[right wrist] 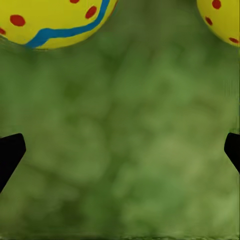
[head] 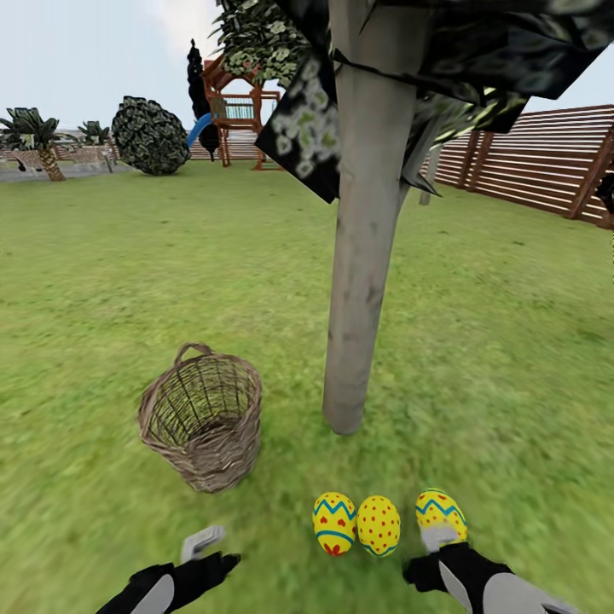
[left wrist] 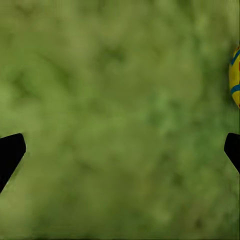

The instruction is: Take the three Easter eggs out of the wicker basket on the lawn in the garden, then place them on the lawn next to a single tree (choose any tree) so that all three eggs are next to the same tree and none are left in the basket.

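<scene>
Three Easter eggs lie in a row on the lawn (head: pixel 111 281) just in front of the pale tree trunk (head: pixel 365 256): a zigzag egg (head: pixel 334 523), a red-dotted egg (head: pixel 378 525) and another zigzag egg (head: pixel 440 510). The wicker basket (head: pixel 205 418) stands upright left of the trunk, and no egg shows inside it. My right gripper (head: pixel 437 546) is open just short of the right-hand egg, holding nothing; its wrist view shows a zigzag egg (right wrist: pixel 55 22) and the dotted egg (right wrist: pixel 222 20) beyond the fingers. My left gripper (head: pixel 201 546) hangs open over grass, with an egg's edge (left wrist: pixel 235 77) to one side.
A brown slat fence (head: pixel 546 158) runs along the right. Far back stand a play frame (head: pixel 234 111), a dark round bush (head: pixel 149 135) and palms (head: pixel 34 136). Dark leaf sheets (head: pixel 307 128) hang low around the trunk. Open grass stretches left and right.
</scene>
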Controlling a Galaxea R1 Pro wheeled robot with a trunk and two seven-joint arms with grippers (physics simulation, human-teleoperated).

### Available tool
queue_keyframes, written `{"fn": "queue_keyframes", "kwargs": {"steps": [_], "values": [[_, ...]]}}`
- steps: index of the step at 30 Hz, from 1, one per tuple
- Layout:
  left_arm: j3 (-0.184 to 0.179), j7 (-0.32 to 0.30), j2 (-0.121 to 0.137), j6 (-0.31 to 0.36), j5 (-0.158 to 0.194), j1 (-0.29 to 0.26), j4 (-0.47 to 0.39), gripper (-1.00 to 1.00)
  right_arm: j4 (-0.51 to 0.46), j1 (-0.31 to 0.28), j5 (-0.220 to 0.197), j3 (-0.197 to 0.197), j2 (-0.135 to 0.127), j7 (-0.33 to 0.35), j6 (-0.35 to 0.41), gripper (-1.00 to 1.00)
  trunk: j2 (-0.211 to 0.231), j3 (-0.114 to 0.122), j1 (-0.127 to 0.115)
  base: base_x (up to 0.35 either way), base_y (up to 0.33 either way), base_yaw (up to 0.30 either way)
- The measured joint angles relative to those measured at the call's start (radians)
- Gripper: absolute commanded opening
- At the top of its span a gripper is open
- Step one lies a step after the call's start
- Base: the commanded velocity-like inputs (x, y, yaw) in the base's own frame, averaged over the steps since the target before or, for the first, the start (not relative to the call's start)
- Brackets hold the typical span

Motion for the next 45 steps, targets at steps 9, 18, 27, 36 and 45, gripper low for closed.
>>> {"fn": "queue_keyframes", "kwargs": {"steps": [9, 18, 27, 36, 45], "values": [[0.001, 0.052, -0.059, -0.007, -0.011, 0.000, 0.196, 1.00, 0.006, 0.107, 0.004, 0.000, -0.003, -0.002, -0.198, 1.00, 0.002, 0.035, -0.004, 0.000, 0.000, 0.000], [0.000, 0.053, -0.105, -0.031, -0.012, -0.001, 0.402, 1.00, 0.009, 0.155, 0.003, 0.000, -0.005, -0.038, -0.218, 1.00, 0.004, 0.070, -0.008, 0.000, 0.000, 0.000], [0.001, 0.053, -0.136, -0.075, -0.012, 0.000, 0.516, 1.00, 0.032, 0.200, 0.004, 0.000, -0.003, -0.040, -0.217, 1.00, 0.006, 0.104, -0.012, 0.000, 0.000, 0.000], [0.000, 0.054, -0.173, -0.088, -0.011, 0.002, 0.583, 1.00, 0.032, 0.237, 0.008, 0.000, -0.003, -0.040, -0.220, 1.00, 0.057, 0.134, -0.041, 0.000, 0.000, 0.000], [0.001, 0.056, -0.180, -0.092, -0.013, 0.005, 0.632, 1.00, 0.047, 0.253, 0.005, 0.000, -0.002, -0.040, -0.221, 1.00, 0.120, 0.162, -0.075, 0.000, 0.000, 0.000]]}}
